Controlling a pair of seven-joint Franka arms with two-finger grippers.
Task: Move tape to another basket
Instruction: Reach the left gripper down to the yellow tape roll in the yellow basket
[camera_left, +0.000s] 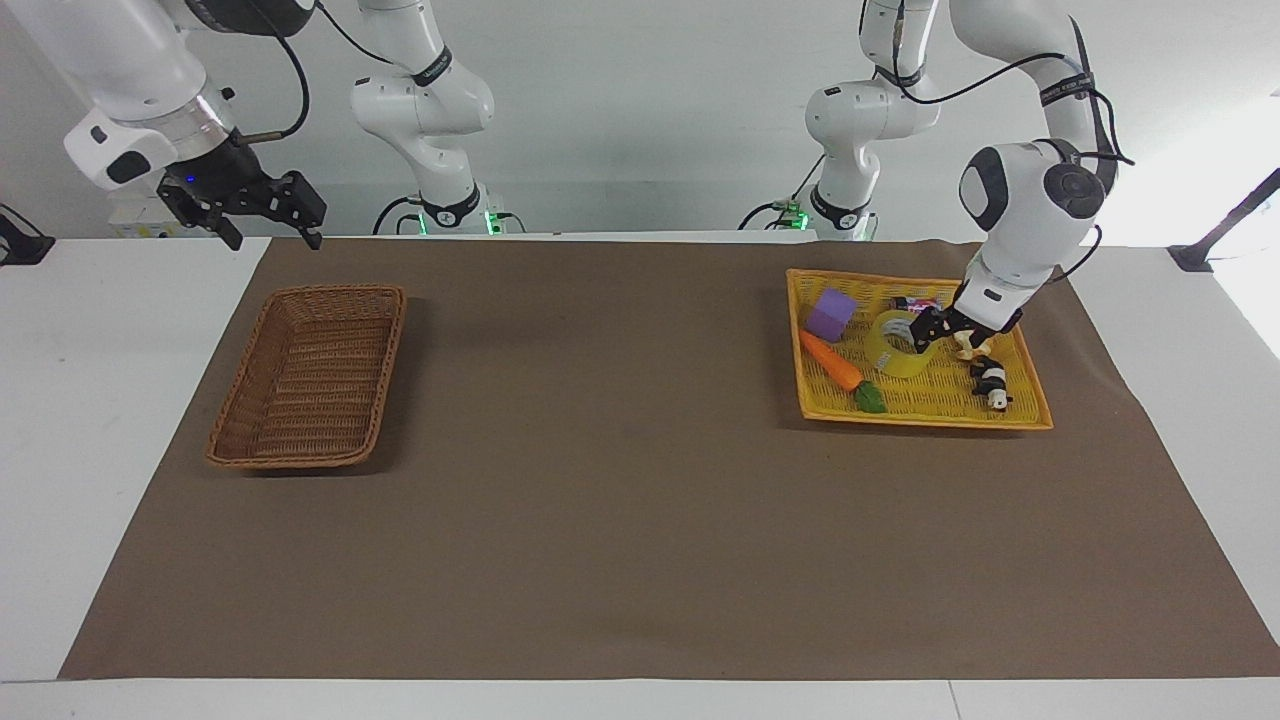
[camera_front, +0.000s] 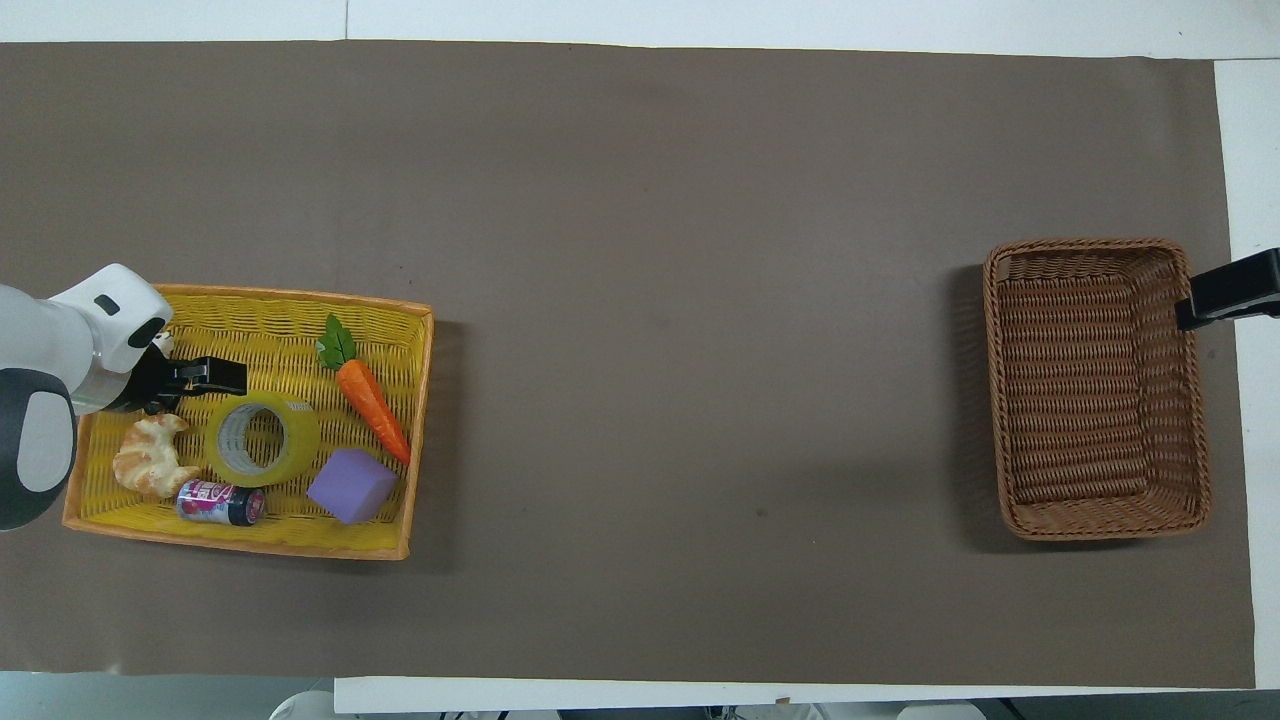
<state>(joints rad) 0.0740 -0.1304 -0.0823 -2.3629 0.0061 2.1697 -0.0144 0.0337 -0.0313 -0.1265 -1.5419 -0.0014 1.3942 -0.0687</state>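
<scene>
Left gripper (camera_left: 935, 335), jaws spread, hangs over the tape (camera_left: 899, 350) in the tray (camera_left: 925, 412); right gripper (camera_left: 270, 215) spread, waits near the basket (camera_left: 310, 375).

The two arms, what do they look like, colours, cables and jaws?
Both arms are glossy white with rounded segments, dark grey joint caps and black cables looped along them. The left gripper and right gripper are black with two-finger jaws; a small blue light glows on the right one.

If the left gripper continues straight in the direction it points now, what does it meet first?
Probably the tape. The left gripper points down over the yellow tray, toward the roll's rim beside the croissant. Height above the roll is hard to judge.
</scene>
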